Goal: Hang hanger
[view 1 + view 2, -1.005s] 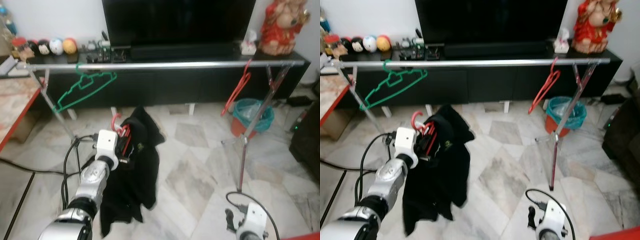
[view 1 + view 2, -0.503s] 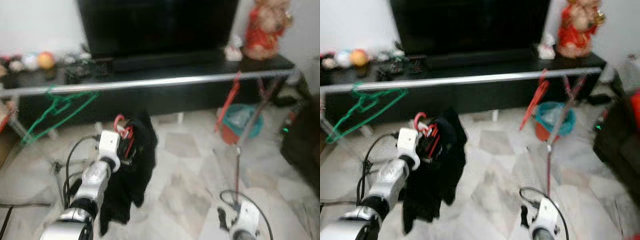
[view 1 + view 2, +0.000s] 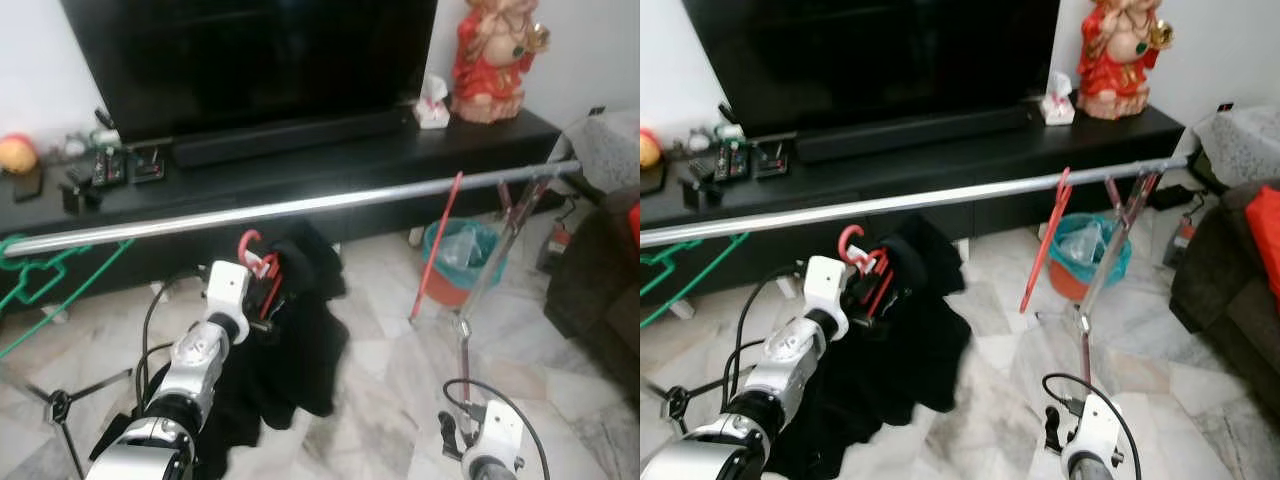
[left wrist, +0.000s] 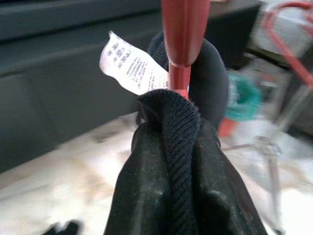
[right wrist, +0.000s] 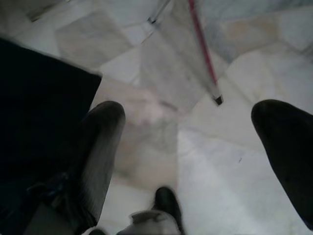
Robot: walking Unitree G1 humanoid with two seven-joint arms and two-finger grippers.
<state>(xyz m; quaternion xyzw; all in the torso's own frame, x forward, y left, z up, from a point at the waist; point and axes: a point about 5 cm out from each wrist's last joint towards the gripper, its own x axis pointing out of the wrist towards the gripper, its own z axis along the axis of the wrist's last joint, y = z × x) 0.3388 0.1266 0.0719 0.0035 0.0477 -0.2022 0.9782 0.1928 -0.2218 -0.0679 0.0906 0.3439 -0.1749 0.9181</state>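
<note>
Left gripper (image 3: 262,300) is closed on the red hanger (image 3: 262,272) at its neck, with a black garment (image 3: 300,340) draped from it and trailing toward the marble floor (image 3: 390,380). In the left wrist view the hanger's red stem (image 4: 182,34) rises straight out of the garment collar, a white care label (image 4: 131,63) beside it.

The hook stands up from the gripper, just below and on the near side of the silver rail (image 3: 300,207). The rail's long axis runs across the scene from the robot's left to its right, rising slightly to the right. The hook must therefore go up and forward to pass over the rail. The left arm is the nearer one and already carries the load.

An empty red hanger (image 3: 436,246) hangs on the rail to the right, and a green hanger (image 3: 40,285) to the far left; the span between them is free.

Right gripper (image 5: 195,142) hangs low over the floor, fingers spread apart and holding nothing.
</note>
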